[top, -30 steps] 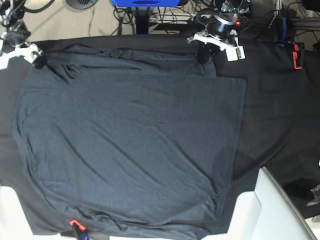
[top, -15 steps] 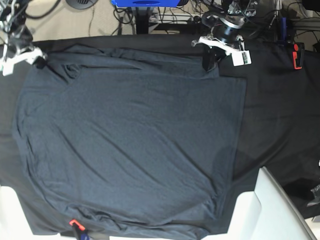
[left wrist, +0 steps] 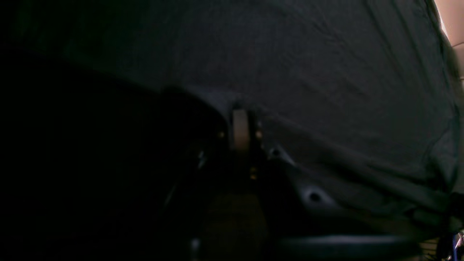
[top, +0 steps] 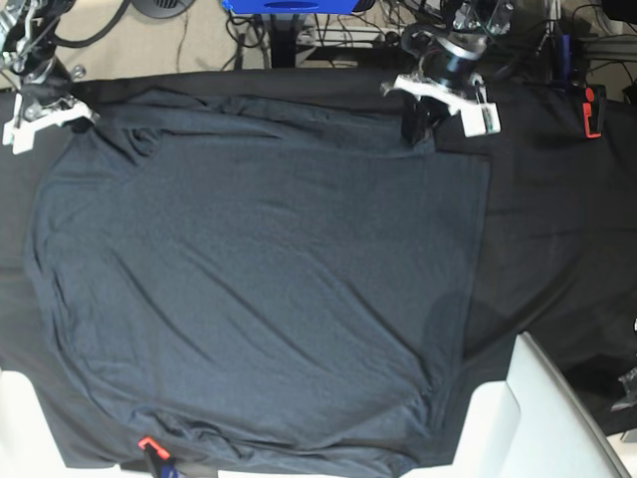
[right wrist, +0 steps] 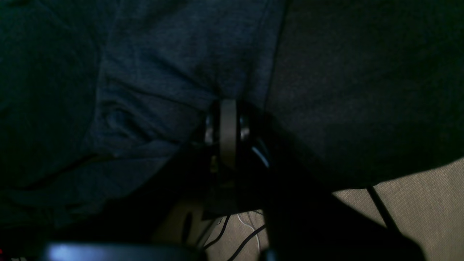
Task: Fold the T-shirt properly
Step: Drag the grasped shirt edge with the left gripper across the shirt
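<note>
Black tablecloth [top: 557, 219] under T-shirt [top: 259, 289] (both grippers clamped).

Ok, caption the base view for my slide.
Both grippers pinch the blue-grey T-shirt at its far corners.

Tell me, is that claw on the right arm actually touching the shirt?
Touching. In the right wrist view, the right gripper has its jaws shut on a bunched edge of the T-shirt, the fabric puckering right where they meet.

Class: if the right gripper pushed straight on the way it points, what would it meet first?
The T-shirt: the right gripper is already shut on its edge, with more shirt ahead.
</note>
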Robot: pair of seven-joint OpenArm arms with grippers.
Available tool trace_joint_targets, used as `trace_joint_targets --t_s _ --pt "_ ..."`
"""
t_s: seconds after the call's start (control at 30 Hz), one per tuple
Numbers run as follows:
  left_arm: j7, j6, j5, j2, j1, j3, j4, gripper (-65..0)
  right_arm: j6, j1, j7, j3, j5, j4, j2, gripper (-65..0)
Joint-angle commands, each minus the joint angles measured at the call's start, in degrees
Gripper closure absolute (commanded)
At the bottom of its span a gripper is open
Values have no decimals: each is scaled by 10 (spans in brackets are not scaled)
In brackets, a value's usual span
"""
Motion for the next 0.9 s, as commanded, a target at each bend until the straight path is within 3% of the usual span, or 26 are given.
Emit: trace_joint_targets --t_s 0.0,0.1,0.17,0.33,0.5,0.87 --pt "-13 -6 0 -11 1 -1 26 0 2 5 7 3 4 10 8 -2" --pt "-11 -5 0 -28 -17 2 66 0 1 6 7 3 4 20 9 -2" --pt "20 9 0 -36 -34 0 81 0 1 6 -2 3 4 40 13 -2" --pt "105 42 0 -38 -96 2 94 0 -1 46 -88 9 4 63 22 -2" --pt "111 43 0 -35 -138 6 93 0 -59 79 -110 4 4 62 29 -2" --pt "111 43 0 -34 -220 21 56 0 -75 130 -122 4 3 50 30 -2"
